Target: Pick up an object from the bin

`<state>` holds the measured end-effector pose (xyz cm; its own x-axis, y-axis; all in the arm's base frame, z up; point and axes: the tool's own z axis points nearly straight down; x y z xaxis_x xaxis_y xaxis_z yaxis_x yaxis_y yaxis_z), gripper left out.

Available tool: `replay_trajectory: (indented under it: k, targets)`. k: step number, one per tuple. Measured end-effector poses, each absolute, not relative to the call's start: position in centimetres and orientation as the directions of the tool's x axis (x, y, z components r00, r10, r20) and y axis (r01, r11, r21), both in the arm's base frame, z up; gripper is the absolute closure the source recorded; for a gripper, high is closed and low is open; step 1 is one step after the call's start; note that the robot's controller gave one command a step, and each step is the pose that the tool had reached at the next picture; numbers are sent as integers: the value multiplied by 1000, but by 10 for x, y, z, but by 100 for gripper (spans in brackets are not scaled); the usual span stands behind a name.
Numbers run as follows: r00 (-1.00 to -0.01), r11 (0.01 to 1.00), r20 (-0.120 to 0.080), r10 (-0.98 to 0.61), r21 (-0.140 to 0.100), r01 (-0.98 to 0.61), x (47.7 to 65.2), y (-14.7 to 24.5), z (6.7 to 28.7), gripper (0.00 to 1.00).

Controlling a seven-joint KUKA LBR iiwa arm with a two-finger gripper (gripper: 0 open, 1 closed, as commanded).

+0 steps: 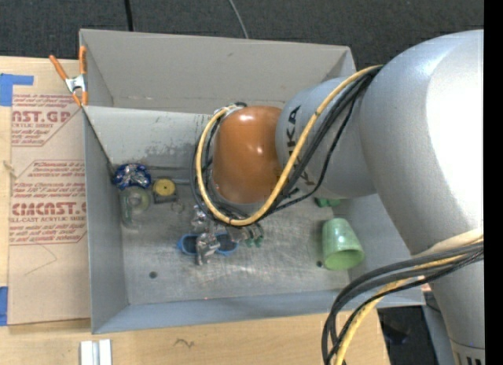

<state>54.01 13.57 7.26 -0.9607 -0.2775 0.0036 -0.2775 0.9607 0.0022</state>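
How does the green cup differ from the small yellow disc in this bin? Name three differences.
Colour: the green cup is pale green, the yellow disc yellow with a dark centre. Size: the green cup looks clearly larger than the yellow disc. Place: the green cup lies on its side at the right, the yellow disc near the back left. Both rest on the bin floor.

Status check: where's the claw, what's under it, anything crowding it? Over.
Claw low at the middle of the bin, over a small blue thing. Green cup on its side view-right, yellow disc view-left, both apart from it.
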Motion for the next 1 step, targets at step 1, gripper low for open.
replay_trajectory:
  k: [1]
  targets:
    - [-826, 826, -9, -564, -3, -564, 532, 133, 249, 100]
